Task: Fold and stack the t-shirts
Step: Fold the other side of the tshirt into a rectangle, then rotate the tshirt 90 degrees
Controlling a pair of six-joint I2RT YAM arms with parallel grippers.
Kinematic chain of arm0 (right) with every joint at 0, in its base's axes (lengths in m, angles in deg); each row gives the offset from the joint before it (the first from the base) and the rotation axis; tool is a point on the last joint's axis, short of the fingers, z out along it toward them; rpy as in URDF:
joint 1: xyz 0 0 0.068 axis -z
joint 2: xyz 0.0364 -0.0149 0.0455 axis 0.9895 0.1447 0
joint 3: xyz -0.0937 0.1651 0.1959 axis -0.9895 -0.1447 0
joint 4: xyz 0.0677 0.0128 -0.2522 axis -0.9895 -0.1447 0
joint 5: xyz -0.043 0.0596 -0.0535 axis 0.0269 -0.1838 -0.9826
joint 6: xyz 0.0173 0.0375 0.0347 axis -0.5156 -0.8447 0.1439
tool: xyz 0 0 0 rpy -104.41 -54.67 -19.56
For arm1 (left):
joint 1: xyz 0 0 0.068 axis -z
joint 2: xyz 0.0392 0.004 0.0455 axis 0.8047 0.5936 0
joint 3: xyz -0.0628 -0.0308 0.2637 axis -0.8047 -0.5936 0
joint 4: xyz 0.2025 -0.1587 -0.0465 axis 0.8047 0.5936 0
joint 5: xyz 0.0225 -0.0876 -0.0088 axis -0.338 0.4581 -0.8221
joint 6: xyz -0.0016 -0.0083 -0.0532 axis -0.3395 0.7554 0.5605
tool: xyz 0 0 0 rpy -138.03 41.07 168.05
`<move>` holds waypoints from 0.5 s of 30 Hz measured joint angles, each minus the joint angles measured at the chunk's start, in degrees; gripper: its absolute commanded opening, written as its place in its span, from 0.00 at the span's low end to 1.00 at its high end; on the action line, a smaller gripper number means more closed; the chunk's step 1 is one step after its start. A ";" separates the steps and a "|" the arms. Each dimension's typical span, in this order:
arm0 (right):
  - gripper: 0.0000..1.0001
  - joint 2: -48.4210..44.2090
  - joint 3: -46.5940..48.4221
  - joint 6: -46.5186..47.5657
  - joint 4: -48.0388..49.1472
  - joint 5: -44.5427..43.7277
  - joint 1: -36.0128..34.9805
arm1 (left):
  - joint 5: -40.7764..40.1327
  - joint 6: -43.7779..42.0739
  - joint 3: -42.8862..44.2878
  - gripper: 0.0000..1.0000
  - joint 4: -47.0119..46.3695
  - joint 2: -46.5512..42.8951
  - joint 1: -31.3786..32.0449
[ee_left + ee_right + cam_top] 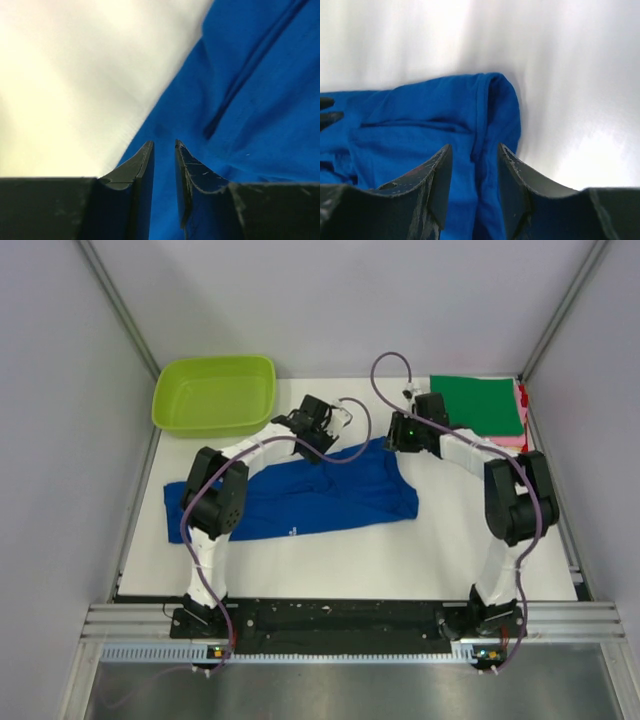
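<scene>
Blue t-shirt (300,495): lay flattened on white table (480,550), apart from folded green shirt (478,405) | left gripper (164,145): jaws narrowly parted over its edge | right gripper (475,150): jaws spread, seemingly pinching nothing

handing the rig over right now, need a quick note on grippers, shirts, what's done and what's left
Left gripper: open, jaws slightly apart over the blue t-shirt, holding nothing.
Right gripper: open above that shirt's far right corner, holding nothing.
Stack, far right: green t-shirt on top, pink t-shirt edge showing beneath.
Done: blue t-shirt folded into a long strip.
Left to do: finish folding it, then put it on the stack.
</scene>
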 measured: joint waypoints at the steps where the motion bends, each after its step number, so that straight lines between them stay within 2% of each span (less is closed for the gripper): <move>1: 0.41 -2.21 -0.94 0.44 -0.55 -1.05 0.00 | -0.72 -0.28 0.00 0.29 -0.02 0.00 -0.17; 4: 0.34 -10.84 -4.96 1.75 -2.29 -3.69 -0.04 | -2.27 -1.05 0.00 0.29 0.07 -0.02 -0.59; 8: 0.10 -21.92 -12.35 2.10 -3.63 -5.90 -0.57 | -2.10 -3.08 -0.55 0.29 1.03 -1.18 -1.31; 10: 0.02 -24.83 -16.20 1.64 -4.46 -6.23 -1.38 | -1.68 -4.81 -1.99 0.28 2.21 -3.50 -1.86; 15: 0.00 -24.94 -25.83 -0.94 -7.52 -4.11 -4.74 | -0.61 -9.73 -7.69 0.27 5.88 -12.70 -5.77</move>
